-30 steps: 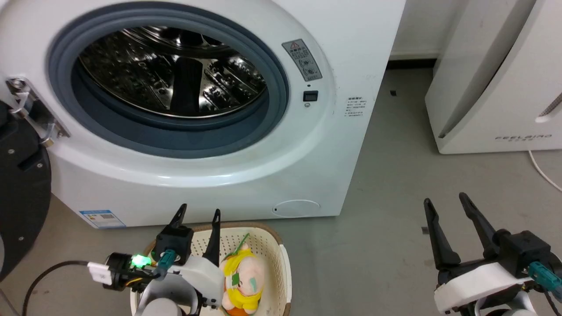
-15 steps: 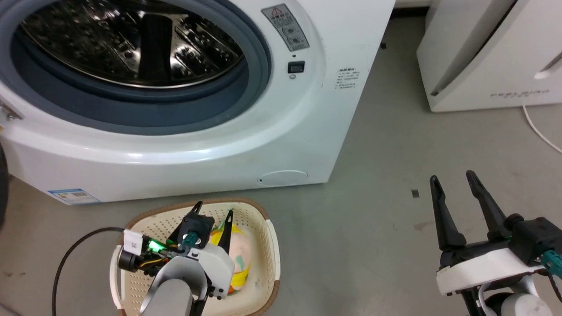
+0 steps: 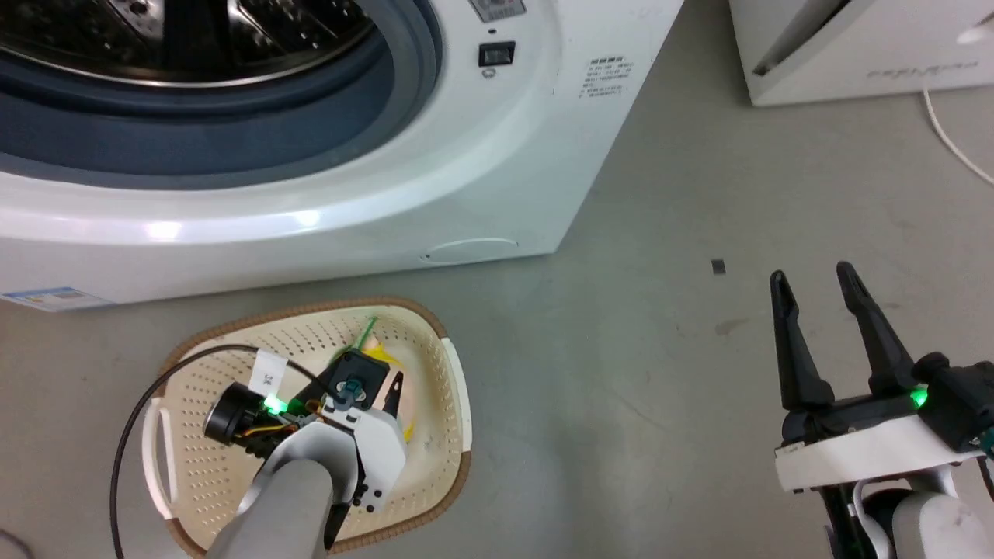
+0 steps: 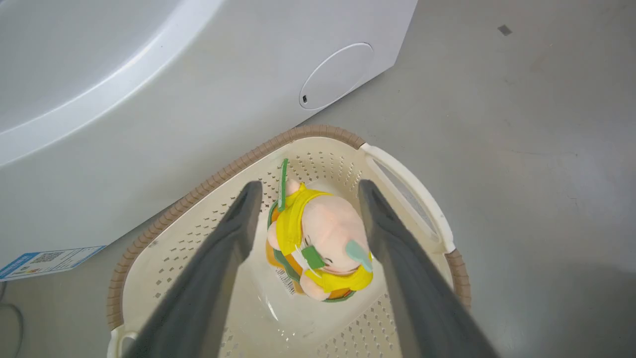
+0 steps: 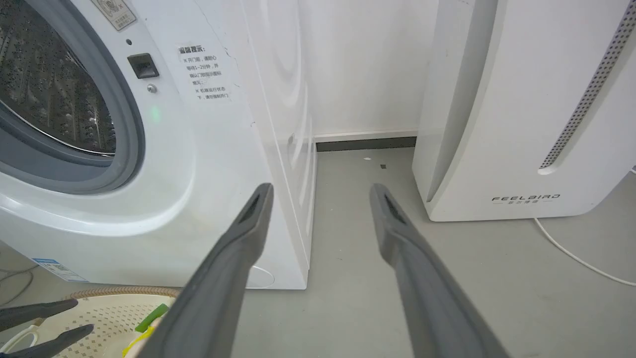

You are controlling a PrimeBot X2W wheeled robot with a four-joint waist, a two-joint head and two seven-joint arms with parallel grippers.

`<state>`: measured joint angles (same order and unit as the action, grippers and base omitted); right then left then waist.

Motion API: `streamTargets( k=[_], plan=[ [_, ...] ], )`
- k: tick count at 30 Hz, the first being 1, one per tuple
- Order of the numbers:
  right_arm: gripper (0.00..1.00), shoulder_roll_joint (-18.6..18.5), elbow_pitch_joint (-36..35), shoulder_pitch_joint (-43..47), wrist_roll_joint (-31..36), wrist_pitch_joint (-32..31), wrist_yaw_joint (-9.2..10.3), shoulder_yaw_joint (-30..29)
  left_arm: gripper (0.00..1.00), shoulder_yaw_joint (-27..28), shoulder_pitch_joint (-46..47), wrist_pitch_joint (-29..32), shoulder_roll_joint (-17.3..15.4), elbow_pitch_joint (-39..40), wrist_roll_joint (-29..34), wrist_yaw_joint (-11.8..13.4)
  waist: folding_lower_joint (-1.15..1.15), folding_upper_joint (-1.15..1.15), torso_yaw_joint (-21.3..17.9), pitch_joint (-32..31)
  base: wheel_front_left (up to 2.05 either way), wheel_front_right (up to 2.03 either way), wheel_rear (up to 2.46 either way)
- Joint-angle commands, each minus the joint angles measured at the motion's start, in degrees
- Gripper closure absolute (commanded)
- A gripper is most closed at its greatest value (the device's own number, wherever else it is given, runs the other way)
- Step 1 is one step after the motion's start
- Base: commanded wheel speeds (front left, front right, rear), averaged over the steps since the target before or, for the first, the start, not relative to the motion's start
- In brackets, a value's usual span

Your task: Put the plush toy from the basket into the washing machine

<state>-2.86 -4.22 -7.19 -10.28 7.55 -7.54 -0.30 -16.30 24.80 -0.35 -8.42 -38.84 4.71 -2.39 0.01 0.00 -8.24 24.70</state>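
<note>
1. You see the plush toy (image 4: 318, 243) lying on the inner bottom of the basket (image 4: 298, 135), in the middle of the left wrist view.
2. Your left end effector (image 4: 309, 186) is open and is still above the basket, coming down toward the toy, which is seen between its fingers.
3. The basket stands on the floor (image 3: 637, 349) at the lower left of the head view, just below the washing machine (image 3: 326, 186).
4. Your right end effector (image 3: 811, 273) is open at the lower right, over the floor and well apart from the basket.
</note>
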Motion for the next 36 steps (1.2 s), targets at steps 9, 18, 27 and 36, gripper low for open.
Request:
streamTargets(
  k=[9, 18, 27, 36],
  plan=[
    [0.00, 0.0, -1.5, -2.7, -2.1, 1.6, 0.03, 0.6, 0.00, -2.3, 6.1, 3.4, -1.9, -6.2, 0.0, -0.9, -0.01, 0.00, -2.2, 7.4, 0.00, 0.00, 0.00],
    [0.00, 0.0, -2.4, -4.3, -3.7, 2.8, 0.04, 1.1, 0.00, -5.5, 11.2, 6.6, -4.0, -12.1, 0.4, -0.9, -0.01, 0.00, -3.9, 13.3, 0.00, 0.00, 0.00],
    [0.00, 0.0, -2.9, -5.7, -5.3, 3.9, 0.04, 1.4, 0.00, -8.1, 15.8, 8.6, -5.7, -17.4, 0.2, -1.4, -0.01, 0.00, -5.4, 18.0, 0.00, 0.00, 0.00],
    [0.00, 0.0, -3.2, -7.4, -6.8, 4.9, 0.04, 1.5, 0.00, -10.5, 19.7, 10.5, -7.0, -22.7, -0.5, -1.9, -0.01, 0.00, -6.8, 21.8, 0.00, 0.00, 0.00]
  ],
)
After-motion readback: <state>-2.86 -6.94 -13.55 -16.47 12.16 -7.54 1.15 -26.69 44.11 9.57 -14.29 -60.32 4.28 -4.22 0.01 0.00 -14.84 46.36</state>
